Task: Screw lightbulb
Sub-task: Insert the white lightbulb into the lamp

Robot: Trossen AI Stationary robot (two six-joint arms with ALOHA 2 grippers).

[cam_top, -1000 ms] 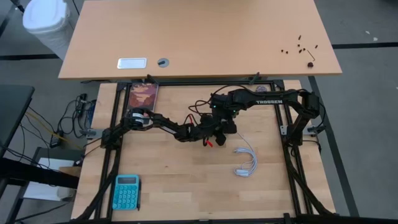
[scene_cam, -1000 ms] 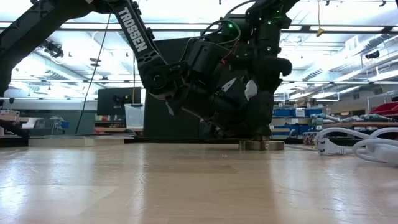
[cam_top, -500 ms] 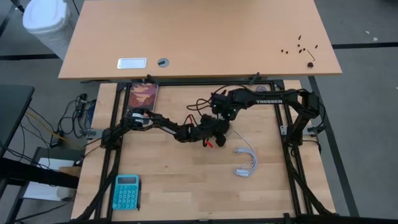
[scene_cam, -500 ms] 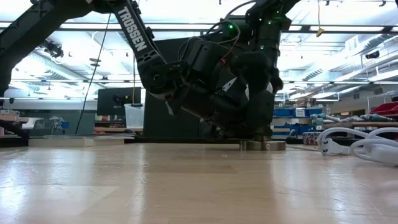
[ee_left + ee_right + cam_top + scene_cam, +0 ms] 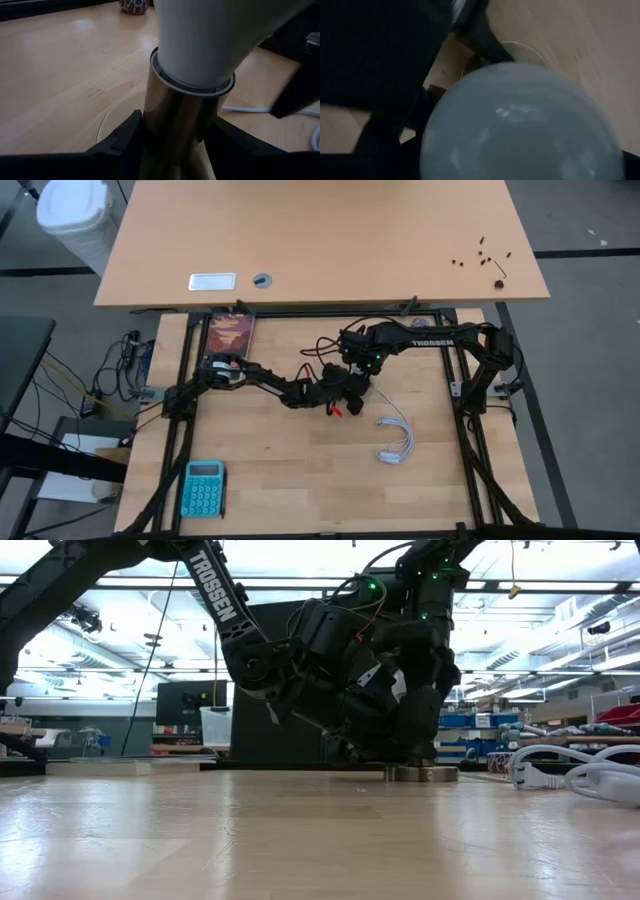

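Observation:
The white frosted lightbulb stands upright in a brass socket tube on a round base disc near the table's middle. Its dome fills the right wrist view. My left gripper reaches in low from the table's left and is shut on the socket tube. My right gripper stands over the bulb, pointing down, and is shut on it. My left gripper pinches the brass tube between its two fingers, low on the tube just above the base disc. The fingers come in about level from the table's left. The socket stands upright with its disc on the table. My right gripper holds the bulb's dome from above, pointing down. One finger shows against the dome's side; the other is hidden behind the bulb. The bulb stands upright with its base in the socket.
A coiled white cable lies toward the near right of the socket and shows in the low view. A teal calculator lies near the front left corner and a booklet at the far left. Red and black wires run beside the arms.
My right gripper has turned about its upright axis over the bulb while staying in place; its wrist's green light now faces up. My left gripper and the socket have kept still.

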